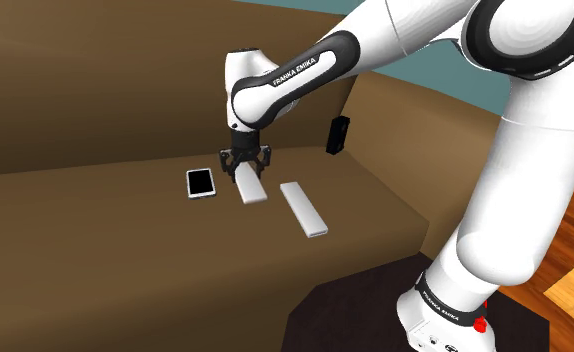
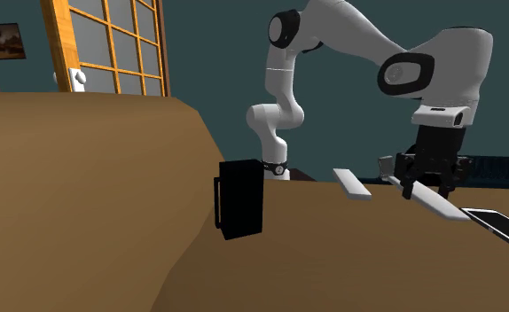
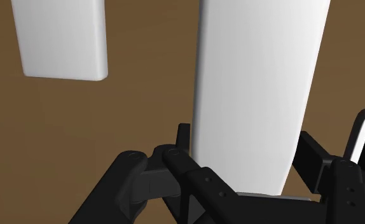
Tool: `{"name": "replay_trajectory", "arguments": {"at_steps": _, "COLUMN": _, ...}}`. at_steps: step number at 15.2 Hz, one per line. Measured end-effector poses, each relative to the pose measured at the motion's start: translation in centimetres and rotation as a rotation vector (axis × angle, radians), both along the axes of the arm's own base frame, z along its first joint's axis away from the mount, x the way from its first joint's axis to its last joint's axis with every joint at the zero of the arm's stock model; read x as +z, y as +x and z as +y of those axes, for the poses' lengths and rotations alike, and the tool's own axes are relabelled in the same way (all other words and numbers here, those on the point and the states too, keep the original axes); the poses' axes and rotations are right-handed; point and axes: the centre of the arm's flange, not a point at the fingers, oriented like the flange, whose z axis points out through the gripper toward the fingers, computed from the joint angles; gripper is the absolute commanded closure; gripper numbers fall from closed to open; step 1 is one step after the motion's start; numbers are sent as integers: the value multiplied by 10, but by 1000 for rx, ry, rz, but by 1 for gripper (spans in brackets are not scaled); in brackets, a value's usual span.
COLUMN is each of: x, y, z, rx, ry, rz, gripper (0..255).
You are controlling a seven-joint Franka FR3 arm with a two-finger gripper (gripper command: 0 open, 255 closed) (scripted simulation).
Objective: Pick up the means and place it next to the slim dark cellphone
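— How far along is it looking?

— Early, I'd say. The gripper (image 1: 247,168) is hanging over the far end of the short white bar (image 1: 252,188), which I'm taking for the thing to be picked up. That bar is just above the seat of the brown sofa (image 1: 95,230), between the white phone (image 1: 201,183) and the long white bar (image 1: 305,209).

— Are the fingers (image 3: 311,153) gripping it?

— In the wrist view they're sitting one on each long edge of the bar, narrowed to its width and seemingly pressing on it. So I'm reading it as a clasp, though the left one is showing a hair of doubt.

— Is it coming off the seat?

— I'm not seeing any gap under it from the shoulder view, but I'm judging the lift as just begun.

— And where is it heading?

— The black phone (image 1: 337,134) is standing upright against the sofa's back, well apart from the bar, beyond the long white bar. The rest of the lift, the carry across and the setting down beside that phone are all remaining.
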Motion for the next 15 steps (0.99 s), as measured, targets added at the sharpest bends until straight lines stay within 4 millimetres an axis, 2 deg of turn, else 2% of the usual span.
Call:
{"name": "replay_trajectory", "arguments": {"at_steps": 1, "x": 0, "y": 0, "z": 0, "rx": 0, "ry": 0, "rz": 0, "gripper": 255}}
{"name": "replay_trajectory", "arguments": {"at_steps": 2, "x": 0, "y": 0, "z": 0, "rx": 0, "ry": 0, "rz": 0, "gripper": 0}}
{"name": "replay_trajectory", "arguments": {"at_steps": 8, "x": 0, "y": 0, "z": 0, "rx": 0, "ry": 0, "rz": 0, "gripper": 0}}
{"name": "replay_trajectory", "arguments": {"at_steps": 10, "x": 15, "y": 1, "z": 2, "rx": 0, "ry": 0, "rz": -1, "gripper": 0}}
{"name": "replay_trajectory", "arguments": {"at_steps": 12, "x": 39, "y": 3, "z": 3, "rx": 0, "ry": 0, "rz": -2, "gripper": 0}}
{"name": "replay_trajectory", "arguments": {"at_steps": 15, "x": 49, "y": 1, "z": 1, "rx": 0, "ry": 0, "rz": -1, "gripper": 0}}
